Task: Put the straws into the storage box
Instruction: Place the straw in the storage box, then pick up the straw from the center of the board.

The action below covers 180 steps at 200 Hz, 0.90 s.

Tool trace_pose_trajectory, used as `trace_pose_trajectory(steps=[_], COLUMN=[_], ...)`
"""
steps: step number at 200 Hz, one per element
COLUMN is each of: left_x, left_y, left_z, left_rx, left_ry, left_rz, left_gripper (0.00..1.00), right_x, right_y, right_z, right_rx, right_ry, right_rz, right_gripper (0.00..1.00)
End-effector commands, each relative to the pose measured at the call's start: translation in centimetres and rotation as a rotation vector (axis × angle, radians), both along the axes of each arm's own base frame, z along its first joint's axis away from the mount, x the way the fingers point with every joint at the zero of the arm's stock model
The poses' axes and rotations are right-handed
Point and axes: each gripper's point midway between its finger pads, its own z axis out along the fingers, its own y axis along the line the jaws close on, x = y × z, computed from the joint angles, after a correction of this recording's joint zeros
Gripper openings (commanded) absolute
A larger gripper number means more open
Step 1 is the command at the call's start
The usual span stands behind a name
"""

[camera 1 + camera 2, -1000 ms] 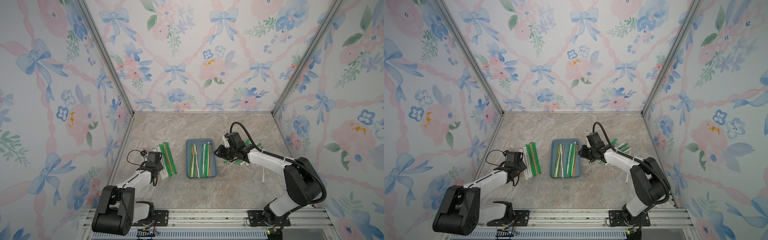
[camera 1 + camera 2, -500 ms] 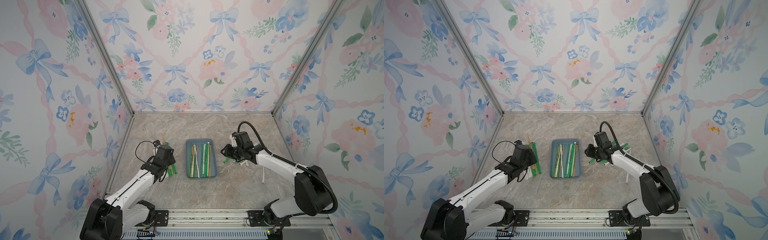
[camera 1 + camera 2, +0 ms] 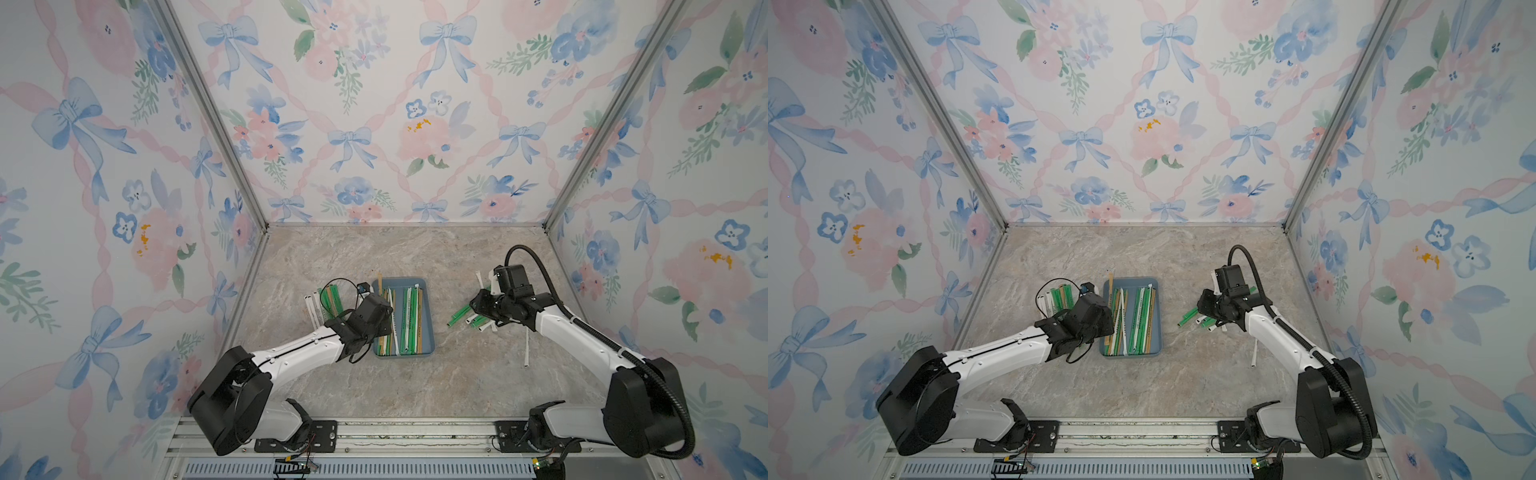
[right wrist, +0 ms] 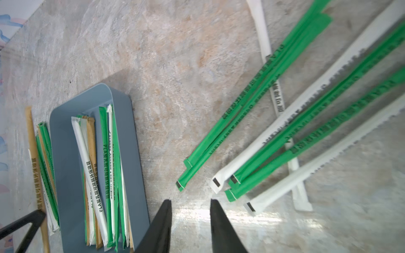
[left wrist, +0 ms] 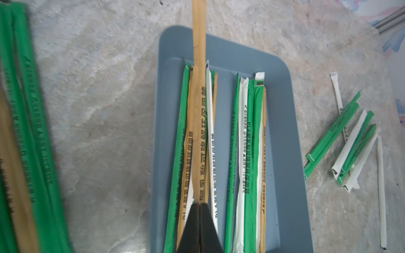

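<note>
**Top views.** Storage box (image 3: pixel 429 328) sits mid-table, its long side running away from the robot. Boxed straws (image 3: pixel 409 320) lie lengthwise inside it. Left gripper (image 3: pixel 382 311) is over the box's left edge. Its fingertips are tucked under the wrist, so the grip is not readable from here. Left pile (image 3: pixel 328 299) of straws lies on the tabletop (image 3: pixel 374 257), just left of the box. Right gripper (image 3: pixel 1202 307) hangs low at the loose straws (image 3: pixel 1192 316), well right of the box. Lone white straw (image 3: pixel 527 347) lies beside the right arm.

**Left wrist.** The jaws are pinched tight on a tan straw (image 5: pixel 199 65). It runs lengthwise above the boxed straws, its far end reaching past the box's far rim.

**Right wrist.** Right gripper's fingers (image 4: pixel 219 219) are parted with nothing between them. The tips stop just short of the loose straws' ends. These are green and white, fanned out on the marble.
</note>
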Motion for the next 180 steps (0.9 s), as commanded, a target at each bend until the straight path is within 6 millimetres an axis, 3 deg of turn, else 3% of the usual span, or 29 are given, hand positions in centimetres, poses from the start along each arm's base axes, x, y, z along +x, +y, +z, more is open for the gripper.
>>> trace_pose_trajectory(steps=[1, 22, 43, 67, 91, 122, 180], left_x=[0.3, 0.4, 0.5, 0.4, 0.4, 0.3, -0.1], left_y=[-1.2, -1.0, -1.1, -1.3, -1.4, -1.6, -2.1], left_z=[-0.2, -0.9, -1.1, -0.7, -0.2, 0.6, 2.2], left_rx=[-0.019, 0.016, 0.04, 0.067, 0.079, 0.098, 0.147], left_ry=[0.006, 0.007, 0.0, -0.026, -0.051, -0.088, -0.171], left_rz=[-0.013, -0.01, -0.022, -0.033, -0.033, -0.052, -0.07], left_gripper=[0.0, 0.0, 0.12, 0.35, 0.48, 0.53, 0.93], right_x=[-1.6, -2.0, -2.3, -2.6, -2.9, -3.2, -4.1], right_y=[-2.4, -3.9, -5.2, -7.2, -9.1, -11.5, -15.5], right_z=[-0.9, -0.8, -0.7, -0.7, -1.4, -2.1, -4.9], right_rx=[-0.062, -0.071, -0.083, -0.121, -0.144, -0.167, -0.123], right_ry=[0.046, 0.048, 0.05, 0.059, 0.096, 0.144, 0.249], right_rz=[-0.018, -0.048, -0.068, -0.104, -0.139, -0.203, -0.353], right_gripper=[0.33, 0.34, 0.34, 0.35, 0.36, 0.37, 0.37])
